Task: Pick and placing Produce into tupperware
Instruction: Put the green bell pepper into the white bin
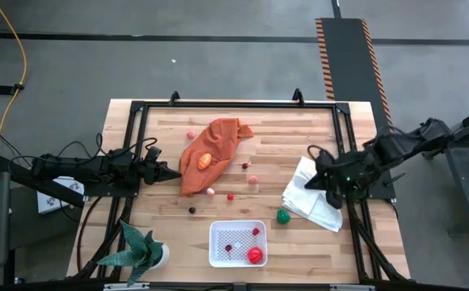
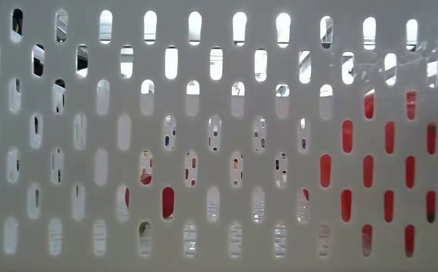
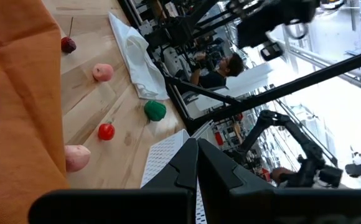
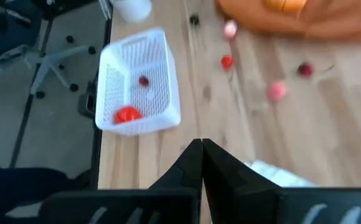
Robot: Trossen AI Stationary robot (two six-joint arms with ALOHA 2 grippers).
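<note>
The white perforated tupperware [image 1: 237, 242] sits near the table's near edge and holds a large red piece [image 1: 255, 255] and two tiny ones. Loose produce lies mid-table: a green piece [image 1: 283, 216], pink pieces [image 1: 210, 191] [image 1: 253, 179], a red one [image 1: 230, 196] and dark berries [image 1: 192, 209]. An orange piece [image 1: 204, 160] rests on the orange cloth [image 1: 210, 149]. My left gripper [image 1: 170, 172] is shut, just left of that cloth. My right gripper [image 1: 311, 184] is shut, over the left edge of the white folded cloth [image 1: 315, 198]. The right wrist view shows the tupperware [image 4: 140, 84] ahead of its fingertips [image 4: 202, 155].
A green toy plant [image 1: 141, 250] stands at the near left corner. A black frame [image 1: 234, 103] runs around the table's edges. The low view is filled by the tupperware's perforated wall [image 2: 219, 136], with red showing through its holes. Bare wood lies between the cloths.
</note>
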